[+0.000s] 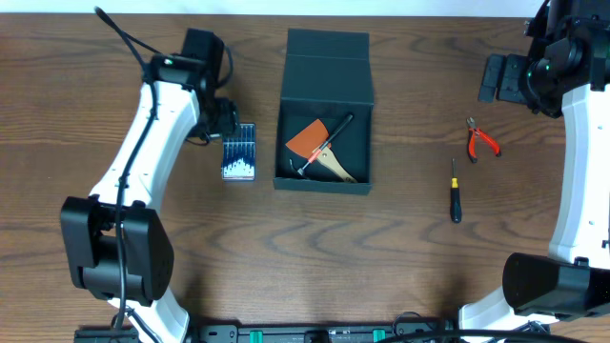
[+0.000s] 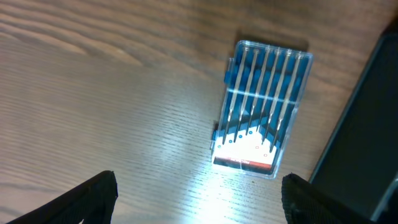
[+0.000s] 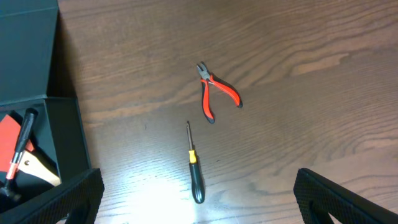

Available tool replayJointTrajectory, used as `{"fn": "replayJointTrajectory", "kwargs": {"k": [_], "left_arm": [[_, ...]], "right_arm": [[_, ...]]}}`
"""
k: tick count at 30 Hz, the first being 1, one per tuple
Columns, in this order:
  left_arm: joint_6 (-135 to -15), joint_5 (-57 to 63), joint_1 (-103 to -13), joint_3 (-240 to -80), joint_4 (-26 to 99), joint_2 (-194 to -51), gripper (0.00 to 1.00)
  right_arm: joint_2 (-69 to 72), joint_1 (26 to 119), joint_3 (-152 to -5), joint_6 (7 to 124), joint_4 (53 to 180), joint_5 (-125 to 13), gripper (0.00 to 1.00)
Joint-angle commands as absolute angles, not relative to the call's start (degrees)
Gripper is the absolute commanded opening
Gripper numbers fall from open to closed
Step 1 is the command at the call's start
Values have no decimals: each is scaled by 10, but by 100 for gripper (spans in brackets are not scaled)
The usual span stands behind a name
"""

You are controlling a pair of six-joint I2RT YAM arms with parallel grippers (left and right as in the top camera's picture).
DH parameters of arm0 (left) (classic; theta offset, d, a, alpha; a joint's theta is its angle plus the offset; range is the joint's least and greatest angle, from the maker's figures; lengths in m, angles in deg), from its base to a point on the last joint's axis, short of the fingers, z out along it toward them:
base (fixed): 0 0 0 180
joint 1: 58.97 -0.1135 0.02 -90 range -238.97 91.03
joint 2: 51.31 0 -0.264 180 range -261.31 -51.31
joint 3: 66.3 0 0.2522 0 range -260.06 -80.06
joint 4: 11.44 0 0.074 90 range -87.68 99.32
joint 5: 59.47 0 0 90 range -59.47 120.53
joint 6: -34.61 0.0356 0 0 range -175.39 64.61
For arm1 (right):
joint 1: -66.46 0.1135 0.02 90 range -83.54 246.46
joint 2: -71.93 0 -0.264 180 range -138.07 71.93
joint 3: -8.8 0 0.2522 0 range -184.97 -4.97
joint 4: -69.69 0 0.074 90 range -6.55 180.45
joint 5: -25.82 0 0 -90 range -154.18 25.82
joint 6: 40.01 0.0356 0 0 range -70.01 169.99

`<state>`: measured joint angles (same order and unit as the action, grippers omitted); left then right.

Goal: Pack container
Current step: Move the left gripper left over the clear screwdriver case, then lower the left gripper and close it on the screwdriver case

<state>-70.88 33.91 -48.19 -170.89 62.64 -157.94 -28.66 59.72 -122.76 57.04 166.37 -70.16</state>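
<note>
Hovering my left gripper point(image 2: 200, 204) with jaws spread and empty, I am looking down on the bit case point(image 2: 261, 109), right of centre. My right gripper point(image 3: 206, 204), also spread, is hanging over the screwdriver point(image 3: 194, 169) and pliers point(image 3: 214, 94). Overhead, the container point(image 1: 327, 62) is sitting open at top centre, tools point(image 1: 322, 148) inside.

Container point(image 1: 327, 71): rectangular box, dark teal-black, matte and plain. It is set upright and squarely on the wooden table point(image 1: 410, 276), near the middle and toward the far edge. The hinged flap lid is folded back beyond the far wall, so the interior is exposed. It is not empty.
</note>
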Motion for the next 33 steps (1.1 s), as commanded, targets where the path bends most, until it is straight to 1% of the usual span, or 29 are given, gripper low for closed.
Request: {"fn": "replayJointTrajectory", "kwargs": {"k": [1,5,15,24,33], "left_arm": [[-720,336,-471,-1674,611,-1584,83],[-720,320,-463,-1638,577,-1585,83],[-676,253,-447,-1569,484,-1585,82],[-655,253,-424,-1566,461,-1599,82],[-642,254,-424,-1566,458,-1664,83]], "right_arm": [[-282,597,-1232,577,1664,-700,99],[-282,597,-1232,577,1664,-700,99],[-282,597,-1232,577,1664,-700,99],[-282,597,-1232,577,1664,-700,99],[-282,597,-1232,577,1664,-700,99]]}}
